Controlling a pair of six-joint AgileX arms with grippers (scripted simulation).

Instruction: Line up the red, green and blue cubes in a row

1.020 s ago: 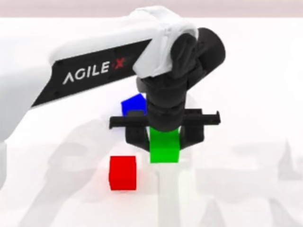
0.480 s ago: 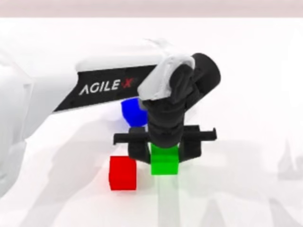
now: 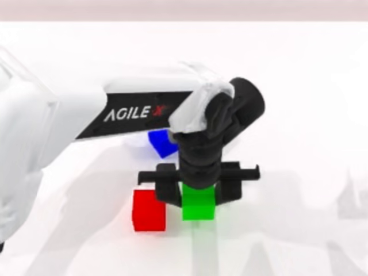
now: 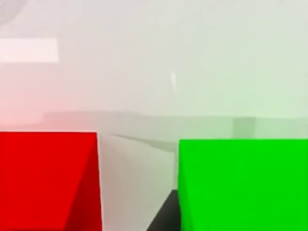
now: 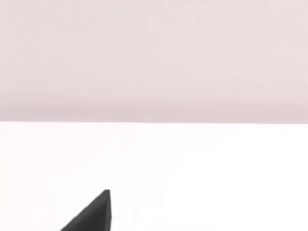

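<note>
My left gripper is shut on the green cube, its dark fingers flanking the cube's left and right sides. The green cube sits just right of the red cube, with a narrow gap between them. In the left wrist view, the red cube and the green cube stand side by side at about the same level, and a dark fingertip touches the green one. The blue cube lies behind them, partly hidden under the left arm. The right wrist view shows only one dark fingertip of my right gripper.
The white left arm reaches in from the left and covers the table's middle left. The white table stretches to the right, and its far edge meets a pale wall.
My left gripper has carried the green cube toward the front of the table and lower, ending beside the red cube. The red and blue cubes have stayed put.
</note>
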